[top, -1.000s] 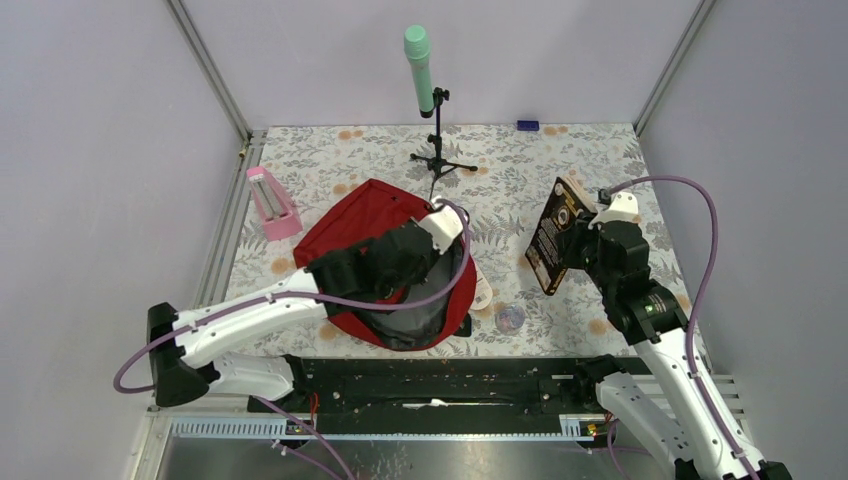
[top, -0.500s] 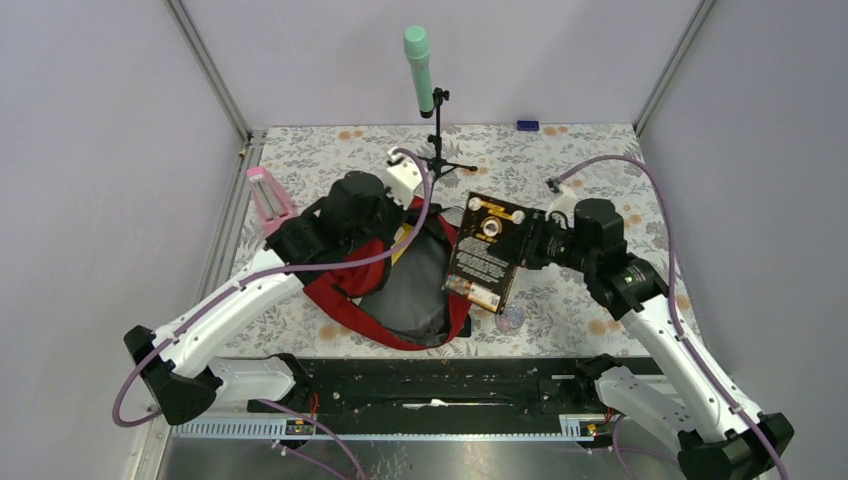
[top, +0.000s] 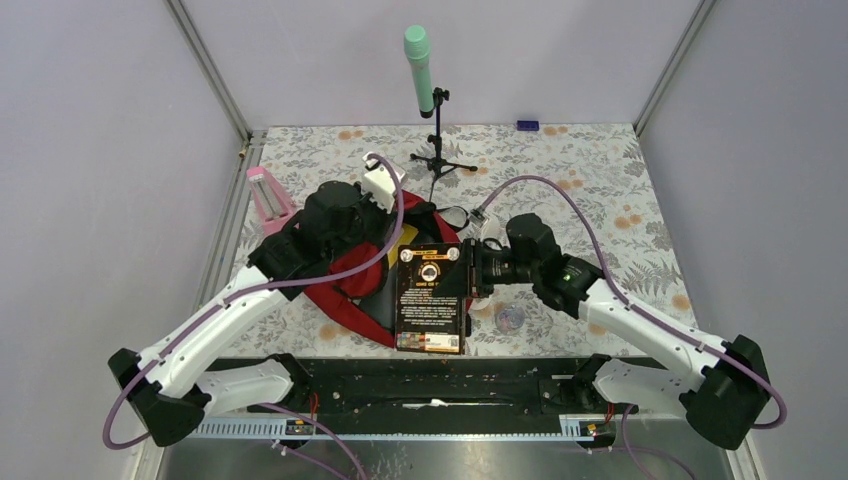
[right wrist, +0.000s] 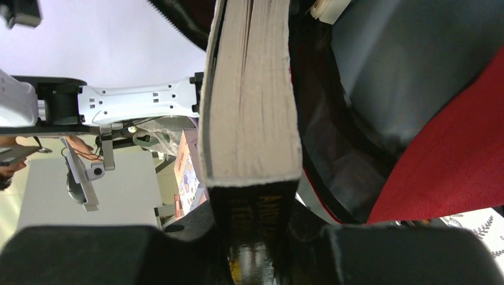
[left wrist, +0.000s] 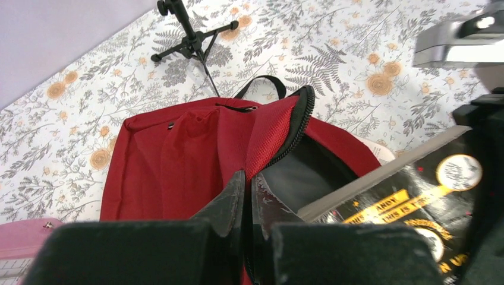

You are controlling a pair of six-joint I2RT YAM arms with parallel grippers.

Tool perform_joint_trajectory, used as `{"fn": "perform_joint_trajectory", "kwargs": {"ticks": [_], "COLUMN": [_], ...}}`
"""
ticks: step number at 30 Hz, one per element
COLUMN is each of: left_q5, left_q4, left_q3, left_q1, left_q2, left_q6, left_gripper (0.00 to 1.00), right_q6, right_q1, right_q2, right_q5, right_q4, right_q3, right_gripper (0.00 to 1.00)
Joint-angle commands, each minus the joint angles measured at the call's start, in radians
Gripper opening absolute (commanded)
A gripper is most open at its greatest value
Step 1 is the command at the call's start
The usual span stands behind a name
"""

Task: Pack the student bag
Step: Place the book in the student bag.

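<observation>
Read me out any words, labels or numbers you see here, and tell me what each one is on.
"THIS IS": seems to read so on a yellow band on the black book cover, left wrist view; the words around it are blurred.
Spine: yellow letters, too blurred to read.
Cover from above: print too small.
Red backpack: no lettering seen.

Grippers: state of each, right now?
Left gripper: closed, pinching the rim of the bag.
Right gripper: closed on the book.
</observation>
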Motion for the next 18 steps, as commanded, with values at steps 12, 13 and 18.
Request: {"fn": "perform_joint_trajectory", "kwargs": {"ticks": [12, 13, 18], "left_q5": [0.174, 0.173, 0.181], "left_q4": [0.205, 0.206, 0.202], "left_q3": [-0.062, -0.064, -0.064], "left_q1": [0.005, 0.005, 0.005], "left_q2": [-0.143, -0.145, -0.144], "left_q6": [0.041, 0.041, 0.041], "left_gripper": [0.0, 0.0, 0.0], "right_q6": [0.335, 0.344, 0.363], "right_q1": [0.014, 0.014, 0.024], "right_q2": [0.161, 0.17, 0.224], "right_q5": [0.383, 0.399, 0.504], "right_q4": [0.384, 0.411, 0.472], "right_q3": [-0.036, -0.033, 0.0], "right_gripper": [0.0, 0.0, 0.0]}}
